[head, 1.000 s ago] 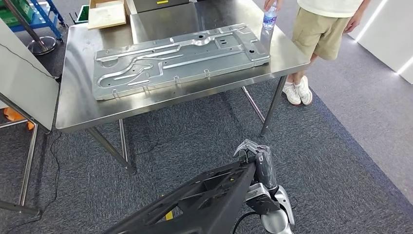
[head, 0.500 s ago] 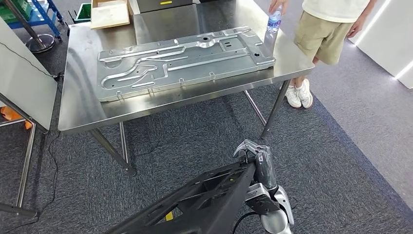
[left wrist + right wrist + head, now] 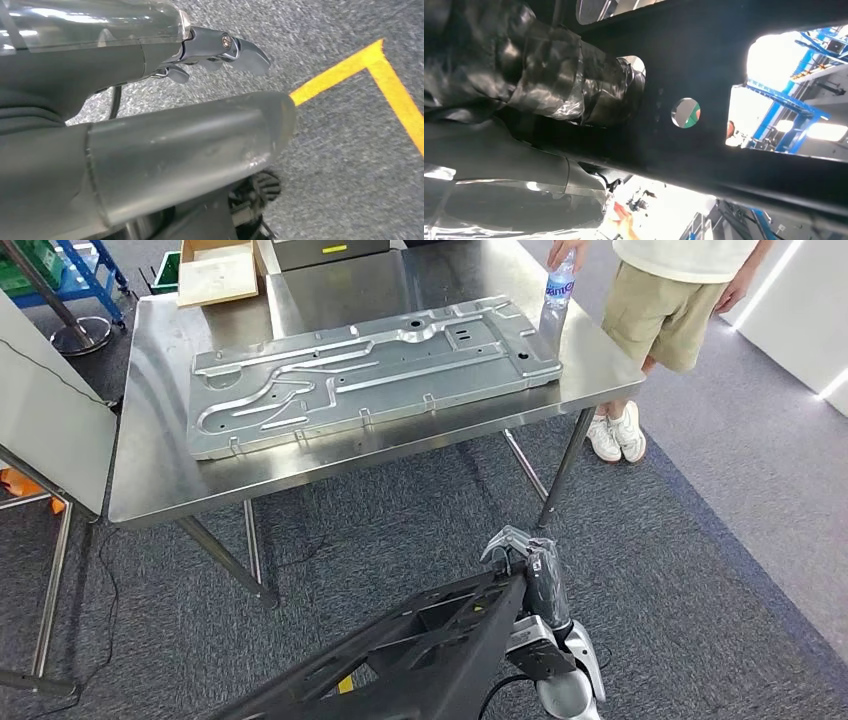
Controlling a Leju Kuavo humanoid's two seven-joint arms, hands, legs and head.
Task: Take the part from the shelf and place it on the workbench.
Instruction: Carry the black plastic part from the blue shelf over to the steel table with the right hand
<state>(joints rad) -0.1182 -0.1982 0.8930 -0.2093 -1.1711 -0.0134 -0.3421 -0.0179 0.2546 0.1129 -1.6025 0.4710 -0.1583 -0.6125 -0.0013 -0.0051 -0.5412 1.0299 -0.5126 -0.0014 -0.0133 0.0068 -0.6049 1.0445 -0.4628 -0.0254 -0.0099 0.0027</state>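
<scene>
Already off the shelf and carried low at six o'clock in the head view: black part (image 3: pixel 420 650), a long openwork frame, gripped at its upper end by the right hand (image 3: pixel 528 575), fingers wrapped over the edge and closed on it; seen again from the right wrist camera as a dark slab with cut-outs (image 3: pixel 734 75), taped fingers (image 3: pixel 574 85) pressed around it; left hand (image 3: pixel 150 115) hanging over grey carpet beside a yellow floor line (image 3: pixel 390 85), thumb and fingers apart, holding nothing as far as can be told. Ahead at twelve o'clock, well apart from the part: steel workbench (image 3: pixel 150 480), bearing a large stamped metal panel (image 3: pixel 370 370) over part of its top; water bottle (image 3: pixel 556 285) at its one o'clock corner under a person's hand (image 3: pixel 565 250). Pick done, judging by this; still left: closing on the bench, lifting the part over its edge, setting it down, probably on the bare strip along the near side.
</scene>
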